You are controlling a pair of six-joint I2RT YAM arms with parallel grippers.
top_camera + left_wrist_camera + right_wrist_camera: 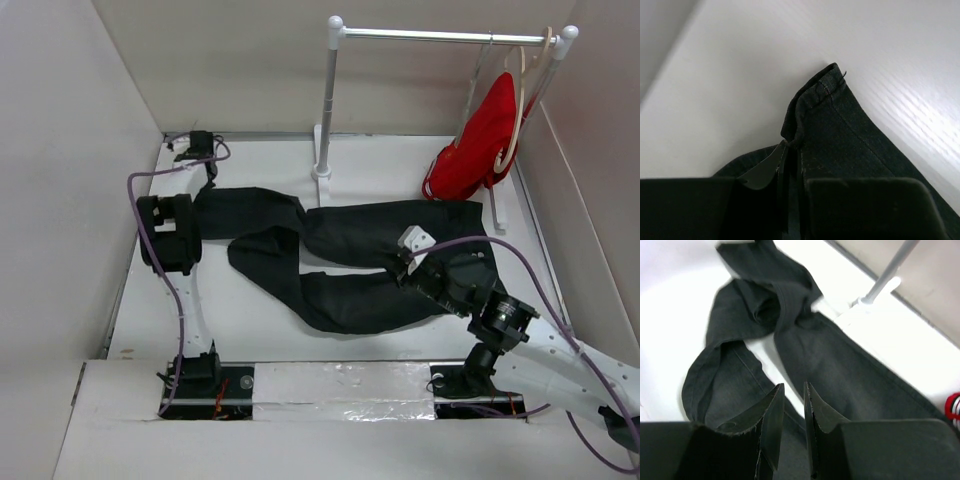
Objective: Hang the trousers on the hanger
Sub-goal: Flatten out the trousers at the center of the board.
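The black trousers (350, 235) lie crumpled across the white table, with their legs folded back on each other. My left gripper (180, 235) is at their left end. In the left wrist view it (790, 165) is shut on a fold of the trousers (840, 130), just behind a hem corner. My right gripper (405, 268) hovers over the right part of the trousers. In the right wrist view it (794, 390) has its jaws a narrow gap apart, with nothing between them, above the trousers (840, 355). A thin pale grey hanger is in view.
A white clothes rack (440, 33) stands at the back, its left post (325, 100) just behind the trousers. A red garment (480, 140) hangs from a beige hanger (517, 100) at its right end. Enclosure walls stand left, right and behind.
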